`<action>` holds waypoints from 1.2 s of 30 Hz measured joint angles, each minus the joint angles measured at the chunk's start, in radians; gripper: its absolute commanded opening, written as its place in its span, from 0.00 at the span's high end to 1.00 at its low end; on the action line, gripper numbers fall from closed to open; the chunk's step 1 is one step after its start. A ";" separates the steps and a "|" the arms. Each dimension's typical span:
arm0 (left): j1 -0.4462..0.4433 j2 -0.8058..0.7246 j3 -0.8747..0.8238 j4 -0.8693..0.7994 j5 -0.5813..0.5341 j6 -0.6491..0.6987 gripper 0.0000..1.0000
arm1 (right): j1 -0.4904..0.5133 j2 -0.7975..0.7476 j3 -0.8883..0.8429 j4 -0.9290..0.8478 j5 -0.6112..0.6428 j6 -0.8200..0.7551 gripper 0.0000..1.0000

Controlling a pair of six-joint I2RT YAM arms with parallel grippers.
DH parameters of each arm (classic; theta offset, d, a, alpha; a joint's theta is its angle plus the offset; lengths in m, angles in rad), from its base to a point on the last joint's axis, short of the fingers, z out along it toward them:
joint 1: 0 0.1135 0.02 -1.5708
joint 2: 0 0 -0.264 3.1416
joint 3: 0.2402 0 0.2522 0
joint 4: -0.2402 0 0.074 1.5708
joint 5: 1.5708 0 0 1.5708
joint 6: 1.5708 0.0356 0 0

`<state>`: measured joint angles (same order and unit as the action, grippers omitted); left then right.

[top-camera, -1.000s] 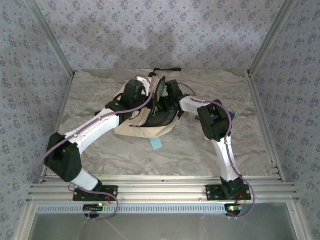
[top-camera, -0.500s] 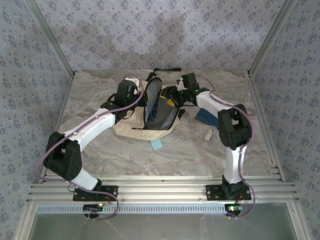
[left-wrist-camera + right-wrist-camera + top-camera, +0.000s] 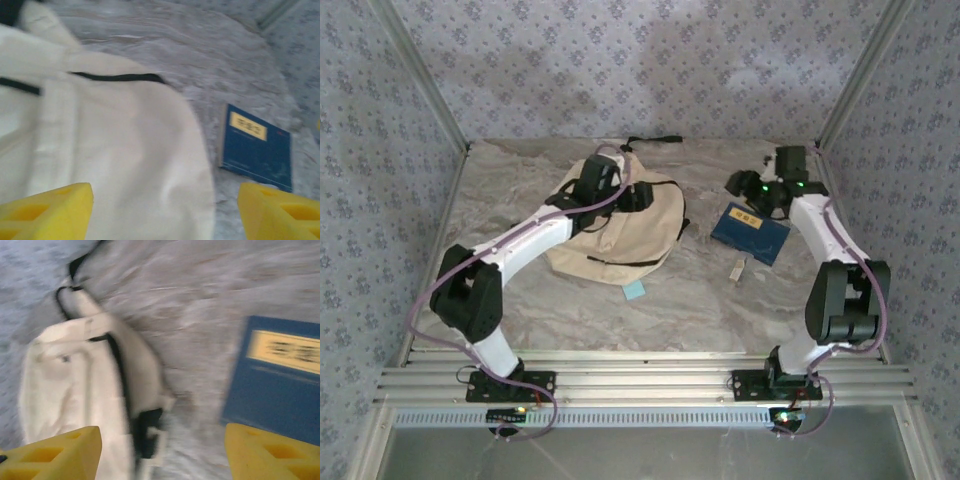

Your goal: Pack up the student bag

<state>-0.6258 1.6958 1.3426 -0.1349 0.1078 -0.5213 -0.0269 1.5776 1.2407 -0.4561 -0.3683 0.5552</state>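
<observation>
one student bag (image 3: 625, 238), one blue book (image 3: 750, 232)

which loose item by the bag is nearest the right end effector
The flat dark-blue book with a yellow label; the pale-blue square and small white stick lie farther off.

Top view high, rearward; wrist views close, share student bag (image 3: 125, 150).
</observation>
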 measured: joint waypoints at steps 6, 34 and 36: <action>-0.077 0.106 0.158 0.027 0.080 -0.001 0.24 | -0.164 -0.004 -0.127 -0.028 0.097 -0.049 0.32; -0.217 0.950 1.046 -0.186 0.258 -0.061 0.41 | -0.252 0.171 -0.241 0.122 0.060 -0.123 0.41; -0.217 0.991 1.080 -0.225 0.248 -0.063 0.46 | -0.238 0.174 -0.245 0.146 0.021 -0.123 0.41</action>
<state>-0.8425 2.6865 2.4222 -0.3603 0.3561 -0.5846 -0.2646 1.7512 0.9962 -0.3103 -0.3477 0.4324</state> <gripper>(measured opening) 0.575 0.594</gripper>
